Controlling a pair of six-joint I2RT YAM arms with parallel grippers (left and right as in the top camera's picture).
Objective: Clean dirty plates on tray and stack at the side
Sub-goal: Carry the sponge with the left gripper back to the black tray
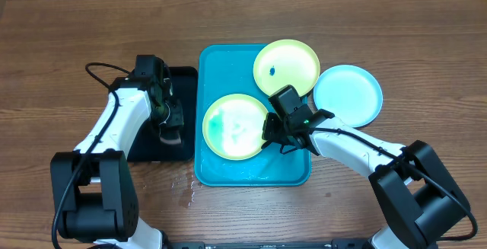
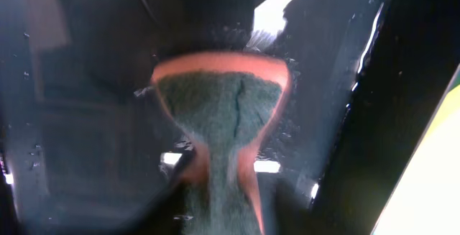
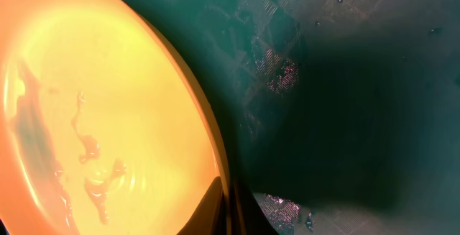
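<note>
Wet pale yellow-green round plastic plate (image 1: 232, 127), inside turquoise rectangular plastic tray (image 1: 217, 66): judged light, stiff, slippery. Rim clamped by right gripper (image 1: 270, 133); deep pinch advised. Left gripper (image 1: 169, 129), beside tray: grip undeterminable.

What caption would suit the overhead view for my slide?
Overhead: right tool at the smeared yellow-green plate in the turquoise tray; second yellow-green plate and cyan plate lie nearby.

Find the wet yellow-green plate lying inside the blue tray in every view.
Overhead: wet yellow-green plate, centre of the picture, in the near half of the tray.
Left wrist: a pale sliver at the right edge may be it; cannot tell.
Right wrist: fills the left half.
Shared landmark: the tray, seen in the overhead and right wrist views.
</note>
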